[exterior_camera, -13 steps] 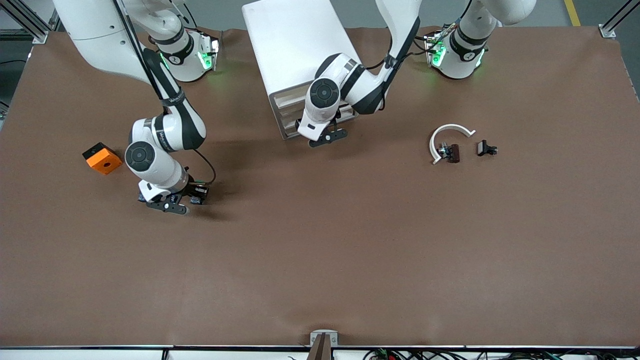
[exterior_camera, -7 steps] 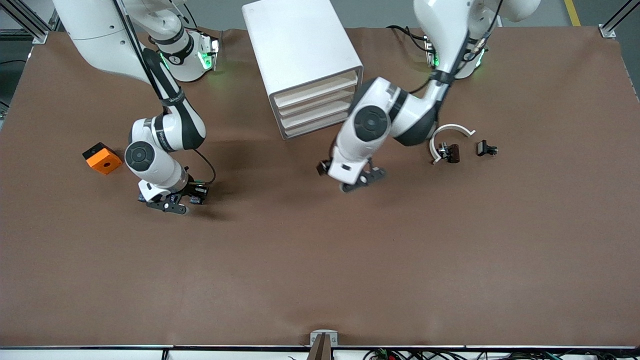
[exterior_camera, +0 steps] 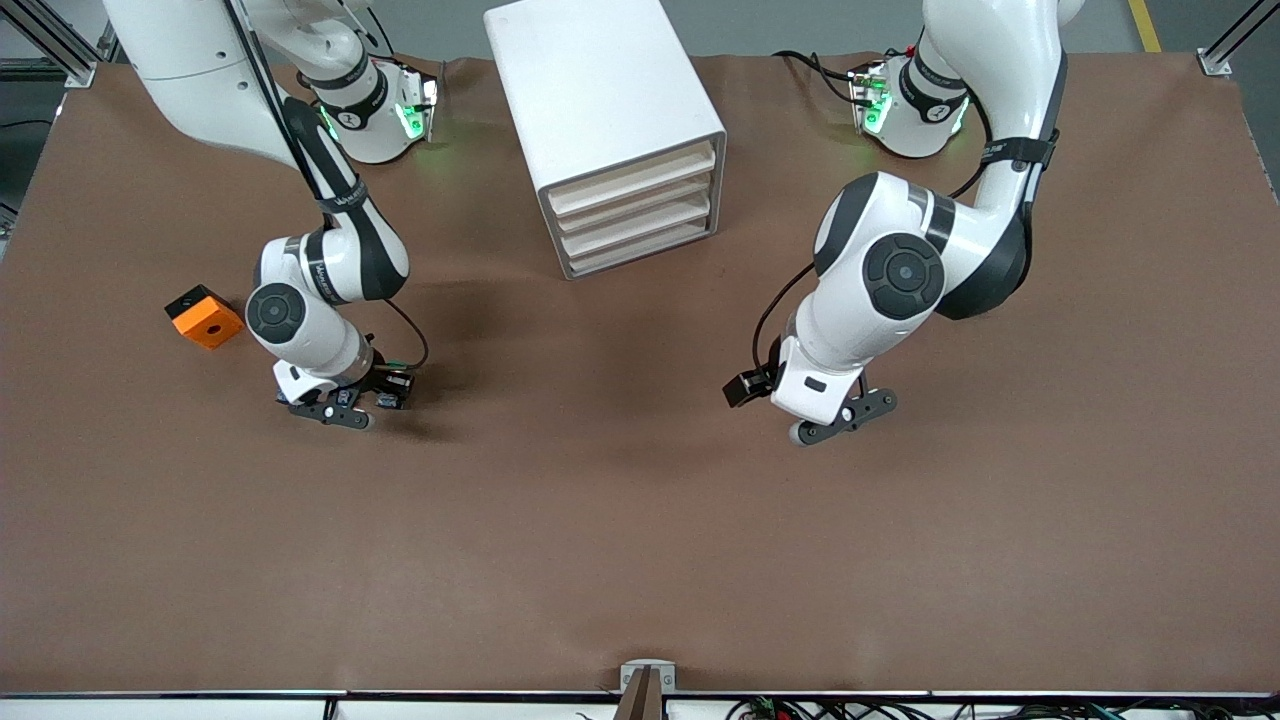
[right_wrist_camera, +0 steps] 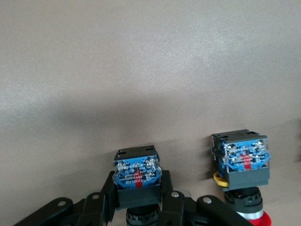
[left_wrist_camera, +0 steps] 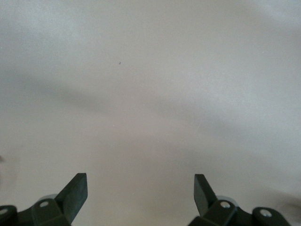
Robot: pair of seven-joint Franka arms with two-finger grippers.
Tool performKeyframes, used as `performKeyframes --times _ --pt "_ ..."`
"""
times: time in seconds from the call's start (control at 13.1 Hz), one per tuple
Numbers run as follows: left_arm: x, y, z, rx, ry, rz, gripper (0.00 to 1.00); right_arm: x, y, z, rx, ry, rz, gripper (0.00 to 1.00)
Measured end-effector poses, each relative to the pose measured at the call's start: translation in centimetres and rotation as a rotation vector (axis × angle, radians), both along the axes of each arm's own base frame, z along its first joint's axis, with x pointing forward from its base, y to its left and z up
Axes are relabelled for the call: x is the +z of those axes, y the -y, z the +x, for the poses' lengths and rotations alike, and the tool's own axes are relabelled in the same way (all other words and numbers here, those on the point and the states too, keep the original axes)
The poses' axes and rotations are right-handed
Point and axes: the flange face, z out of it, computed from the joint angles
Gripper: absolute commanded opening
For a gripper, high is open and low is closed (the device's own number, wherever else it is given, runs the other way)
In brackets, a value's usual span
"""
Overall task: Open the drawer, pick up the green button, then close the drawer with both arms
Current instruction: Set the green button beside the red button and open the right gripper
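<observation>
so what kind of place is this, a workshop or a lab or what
Most likely a robotics lab bench. Two white arms are bolted along one edge of a table covered in brown sheet; aluminium frame posts stand at its corners, and cables run along the edge nearest the front camera. A white drawer cabinet serves as a prop.

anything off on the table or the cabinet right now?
Nothing stands out. All three drawers of the cabinet sit flush. The right claw is shut on a button, beside a second one on the table. The left claw is open over bare mat.
</observation>
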Motion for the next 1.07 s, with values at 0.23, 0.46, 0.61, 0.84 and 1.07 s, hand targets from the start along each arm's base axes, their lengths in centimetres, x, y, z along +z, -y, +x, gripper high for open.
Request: performKeyframes --times 0.23,0.46,0.61,0.84,1.07 --pt "0.1 0.5 -0.2 -0.009 0.000 -0.001 1.00 0.2 0.2 0.0 -0.005 -0.006 -0.002 1.00" --pt "0.9 0.4 -0.2 -0.036 0.016 -0.008 1.00 3.1 0.4 1.0 -0.010 -0.034 -0.004 1.00" --pt "1.7 -0.7 0.4 -0.061 0.036 -0.011 1.00 7.6 0.9 2.3 -0.020 -0.069 -0.004 1.00" --pt "3.5 -6.3 2.3 -0.072 0.032 -0.011 1.00 15.4 1.4 3.8 0.018 -0.123 0.000 1.00" --pt "5.9 -10.8 3.3 -0.051 0.030 -0.017 1.00 22.8 3.2 4.8 0.042 -0.175 0.007 1.00"
